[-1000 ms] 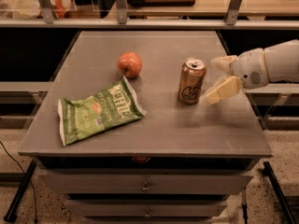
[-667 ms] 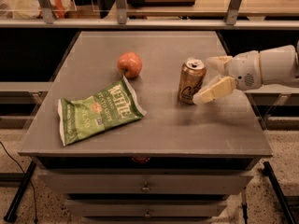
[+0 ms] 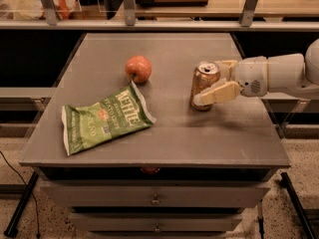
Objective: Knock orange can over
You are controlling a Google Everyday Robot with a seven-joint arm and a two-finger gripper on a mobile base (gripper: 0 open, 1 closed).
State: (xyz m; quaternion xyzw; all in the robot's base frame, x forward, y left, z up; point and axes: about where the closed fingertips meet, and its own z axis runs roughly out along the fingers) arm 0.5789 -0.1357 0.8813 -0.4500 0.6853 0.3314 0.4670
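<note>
**Pincer at the can, can on its base**

The arm (image 3: 279, 73) reaches in from the right, and its gripper (image 3: 211, 81) is right on the orange can (image 3: 203, 83). The pincer is released, its two pale fingers spread wide. The near finger (image 3: 219, 92) slants across the front of the can low down, its tip against the lower side. The far finger (image 3: 227, 64) sits up by the silver top, on the arm's side.

The can stands on the right half of the grey table (image 3: 224, 143), about midway between the front and back edges. It is on its base, perhaps leaning a touch with its top toward the arm, and it is not yet knocked down.

Off to the left, well apart from the can, sits a red apple (image 3: 138, 68). In front of it lies a green chip bag (image 3: 104, 118), flat on the table. Drawers (image 3: 154, 198) show below the front edge.
</note>
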